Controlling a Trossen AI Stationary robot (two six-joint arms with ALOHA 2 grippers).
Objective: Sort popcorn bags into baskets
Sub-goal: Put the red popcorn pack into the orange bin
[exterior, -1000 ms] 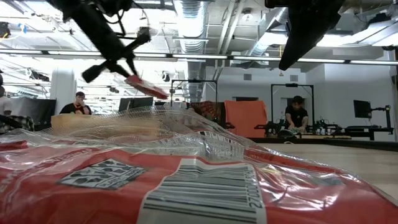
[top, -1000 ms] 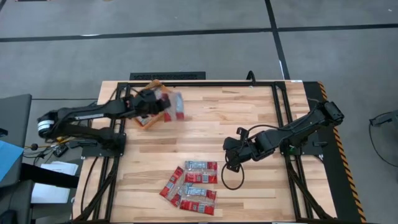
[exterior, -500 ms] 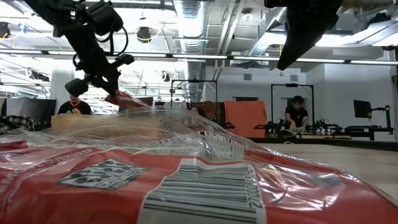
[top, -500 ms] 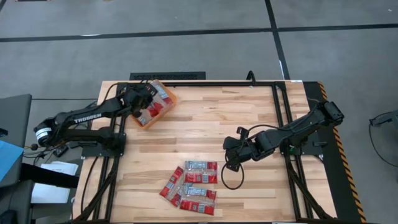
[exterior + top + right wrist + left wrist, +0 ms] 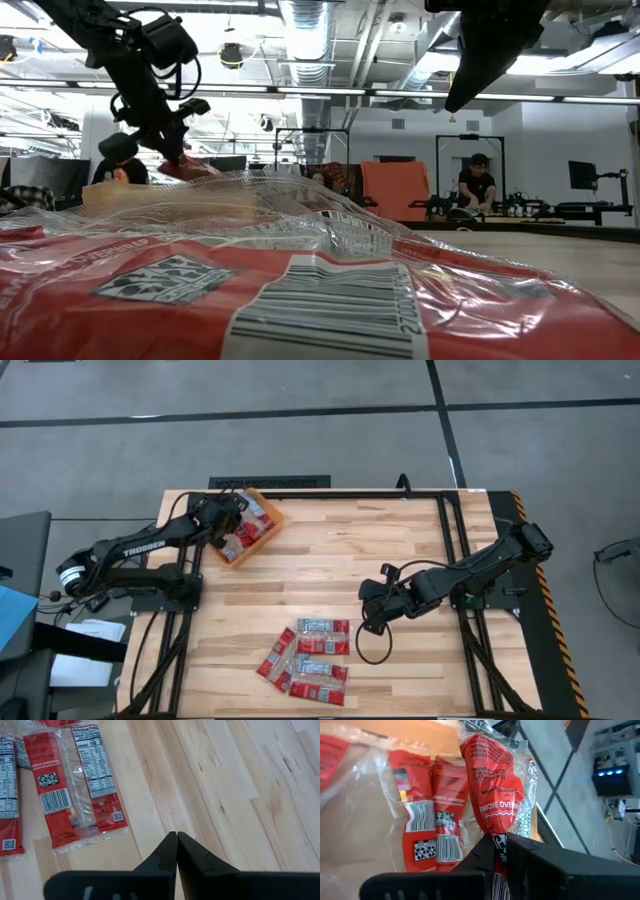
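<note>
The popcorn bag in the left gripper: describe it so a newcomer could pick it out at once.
Start at the orange basket in the table's far left corner. The left gripper hangs over it, shut on one red popcorn bag pinched by its end. Unlike the bags lying flat in the basket and the flat cluster near the table's front edge, this one is held up off the basket in the fingers.

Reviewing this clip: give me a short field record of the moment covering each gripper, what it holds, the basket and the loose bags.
left gripper: shut on a popcorn bag, over the basket
basket: orange, at the table's far left corner, several bags already inside
right gripper: shut, empty, above bare wood beside the loose bags
loose bags: cluster lying flat near the table's front edge, none touched
table: light wood
task state: one bag about to go in, pile not yet sorted
</note>
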